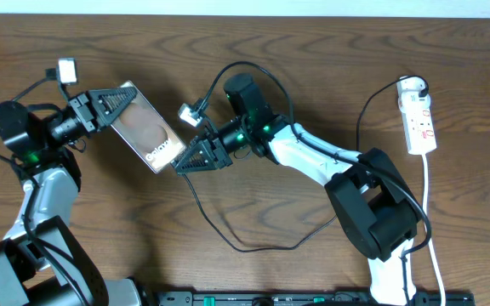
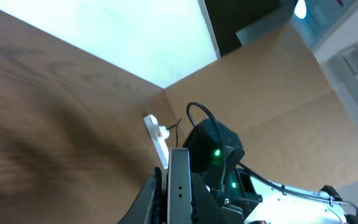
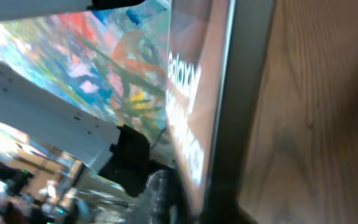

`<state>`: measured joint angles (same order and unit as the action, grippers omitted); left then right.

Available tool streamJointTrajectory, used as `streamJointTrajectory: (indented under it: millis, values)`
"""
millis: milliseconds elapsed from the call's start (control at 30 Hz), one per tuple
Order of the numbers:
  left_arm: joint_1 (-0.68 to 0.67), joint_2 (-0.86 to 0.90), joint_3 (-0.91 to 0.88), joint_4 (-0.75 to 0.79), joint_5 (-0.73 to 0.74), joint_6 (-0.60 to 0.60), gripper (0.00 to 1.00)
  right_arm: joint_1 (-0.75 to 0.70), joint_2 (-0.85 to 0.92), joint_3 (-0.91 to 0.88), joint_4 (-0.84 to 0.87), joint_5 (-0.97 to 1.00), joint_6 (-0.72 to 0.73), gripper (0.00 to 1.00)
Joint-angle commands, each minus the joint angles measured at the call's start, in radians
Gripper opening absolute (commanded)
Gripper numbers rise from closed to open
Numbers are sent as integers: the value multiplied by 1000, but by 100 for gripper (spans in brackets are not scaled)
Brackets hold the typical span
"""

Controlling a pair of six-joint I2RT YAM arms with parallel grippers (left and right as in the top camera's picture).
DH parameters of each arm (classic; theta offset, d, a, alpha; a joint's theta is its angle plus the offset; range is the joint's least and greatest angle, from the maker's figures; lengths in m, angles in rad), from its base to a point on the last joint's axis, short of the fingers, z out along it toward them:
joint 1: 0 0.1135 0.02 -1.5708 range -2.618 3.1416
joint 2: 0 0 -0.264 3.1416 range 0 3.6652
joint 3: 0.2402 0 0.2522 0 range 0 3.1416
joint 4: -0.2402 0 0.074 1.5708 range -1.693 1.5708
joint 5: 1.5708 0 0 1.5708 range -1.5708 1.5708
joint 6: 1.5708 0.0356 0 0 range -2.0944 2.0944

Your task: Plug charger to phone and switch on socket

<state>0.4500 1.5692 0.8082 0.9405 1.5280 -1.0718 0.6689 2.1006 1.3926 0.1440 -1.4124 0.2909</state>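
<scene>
Phone point(image 1: 147, 127) clamped at one end in the left gripper point(image 1: 119, 106). At the phone's Galaxy end, right gripper point(image 1: 185, 161), opening impossible to tell. Right of the phone, looped charger cable point(image 1: 266, 249); farther right, power strip point(image 1: 419, 119).

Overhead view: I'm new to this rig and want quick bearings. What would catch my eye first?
The phone, its glossy face reading Galaxy, is held left of centre by the left gripper, with the right gripper close against its lower end. The charger cable loops in a wide curve below them, and the white socket lies apart at the far right.
</scene>
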Motion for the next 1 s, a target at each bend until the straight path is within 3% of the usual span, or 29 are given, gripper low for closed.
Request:
streamJointTrajectory:
  millis: [0, 67, 167, 300, 767, 867, 967]
  values:
    - [-9, 2, -6, 4, 43, 2, 7, -9, -32, 14, 2, 7, 10, 51]
    - [-8, 2, -6, 4, 43, 2, 8, -9, -32, 14, 1, 7, 11, 84]
    - [-7, 2, -6, 5, 42, 2, 7, -9, -32, 14, 1, 6, 12, 99]
    - [6, 2, -6, 4, 43, 6, 7, -11, -32, 14, 2, 8, 26, 99]
    - [31, 2, -6, 3, 43, -2, 7, -222, -35, 14, -10, 257, 342, 99]
    - [31, 2, -6, 2, 42, -2, 7, -270, -56, 14, -126, 360, 311, 99]
    - [31, 2, -6, -8, 30, -2, 7, -296, -116, 27, -350, 542, 200, 99]
